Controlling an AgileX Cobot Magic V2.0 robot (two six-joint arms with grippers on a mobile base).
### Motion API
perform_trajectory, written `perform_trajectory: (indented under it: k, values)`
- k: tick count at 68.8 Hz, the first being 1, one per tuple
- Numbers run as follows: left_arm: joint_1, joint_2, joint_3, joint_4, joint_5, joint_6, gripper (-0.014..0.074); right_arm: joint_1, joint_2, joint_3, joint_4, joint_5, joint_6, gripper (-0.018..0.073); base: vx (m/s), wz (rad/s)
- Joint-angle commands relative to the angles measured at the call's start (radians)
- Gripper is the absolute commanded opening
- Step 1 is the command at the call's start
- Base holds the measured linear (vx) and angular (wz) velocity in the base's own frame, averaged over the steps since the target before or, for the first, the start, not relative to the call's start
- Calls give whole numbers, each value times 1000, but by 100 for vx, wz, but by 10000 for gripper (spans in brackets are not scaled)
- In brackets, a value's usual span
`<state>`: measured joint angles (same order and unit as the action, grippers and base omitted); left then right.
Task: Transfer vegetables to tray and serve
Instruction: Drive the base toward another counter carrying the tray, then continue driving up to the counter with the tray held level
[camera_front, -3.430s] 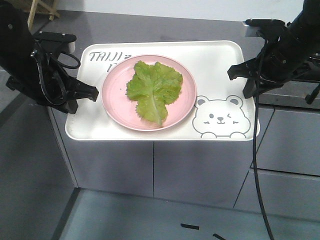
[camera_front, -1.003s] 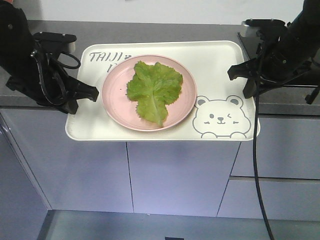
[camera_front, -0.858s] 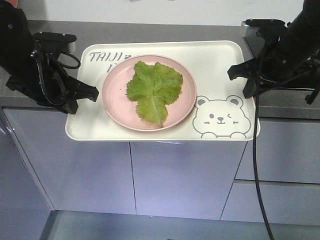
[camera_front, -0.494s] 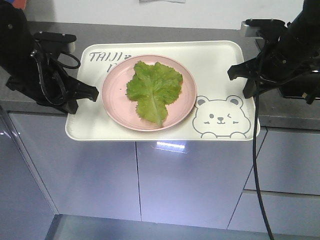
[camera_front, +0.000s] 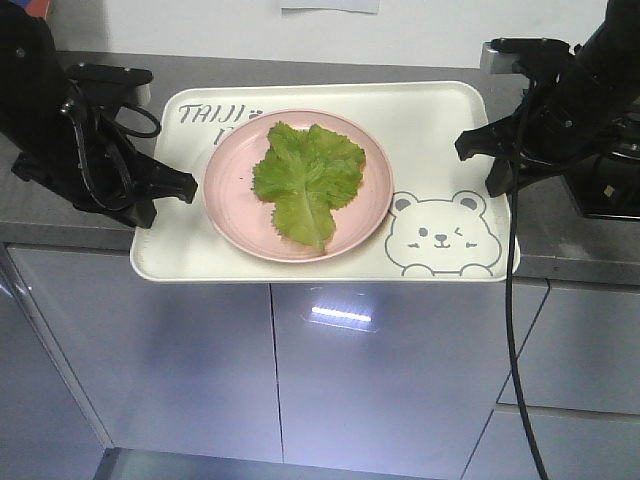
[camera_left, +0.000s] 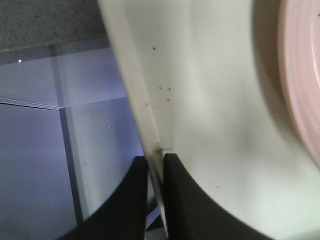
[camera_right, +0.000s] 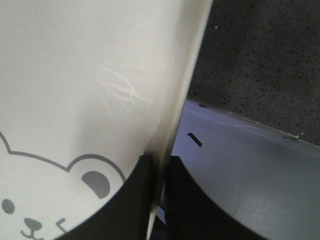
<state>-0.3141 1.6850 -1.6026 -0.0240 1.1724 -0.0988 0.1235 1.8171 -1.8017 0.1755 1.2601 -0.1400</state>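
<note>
Tool, left gripper: jaws closed to narrow slit, pinching left rim of tray. Tool, right gripper: same narrow grip, clamped on tray's right rim beside bear drawing. Between them, on tray: pink plate, left of centre. On plate: lettuce leaf, flat, touching neither gripper, nearer left one. Tray overhangs front edge of grey countertop; lifted, not resting. Below: cabinet fronts.
</note>
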Motion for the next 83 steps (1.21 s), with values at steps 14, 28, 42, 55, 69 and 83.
perform_trajectory:
  k: [14, 28, 42, 55, 69, 83]
  values:
    - [-19, -50, -29, -86, -78, 26, -6, 14, -59, -29, 96, 18, -41, -8, 11, -4]
    - [-19, -50, -29, -86, -78, 26, -6, 14, -59, -29, 96, 18, -41, -8, 11, -5]
    - [-19, -50, -29, -86, -78, 26, -6, 14, -59, -29, 96, 18, -41, -8, 10, -4]
    - [-19, -50, -29, -86, -78, 26, -6, 14, -59, -29, 96, 18, -41, -8, 10, -3]
    - [-19, -50, -29, -86, -78, 26, -6, 14, -59, -29, 96, 18, -41, -8, 10, -3]
    - [-19, -50, -29, -86, -78, 26, -6, 14, -59, -29, 96, 18, -41, -8, 9, -3]
